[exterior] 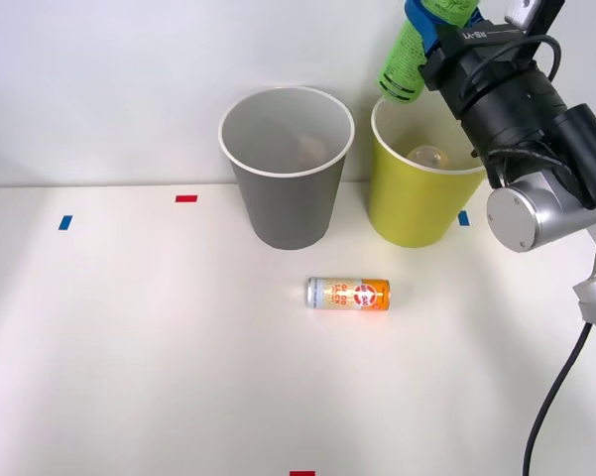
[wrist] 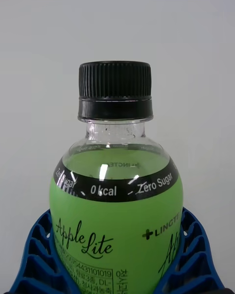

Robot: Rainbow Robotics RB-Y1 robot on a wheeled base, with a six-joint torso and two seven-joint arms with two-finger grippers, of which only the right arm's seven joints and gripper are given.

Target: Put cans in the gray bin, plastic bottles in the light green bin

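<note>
Gripping the glossy green-labelled bottle [wrist: 116, 210] between ribbed blue fingers [wrist: 33, 257], the right pincer [exterior: 431, 28] hangs above the tapered light green bin [exterior: 417, 203].

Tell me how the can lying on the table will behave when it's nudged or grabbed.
The can lies on its side, so a push across its length would probably roll it. Its smooth, shiny wall may slip in a loose grip. It looks slim and small, so likely light and easily dented.
</note>
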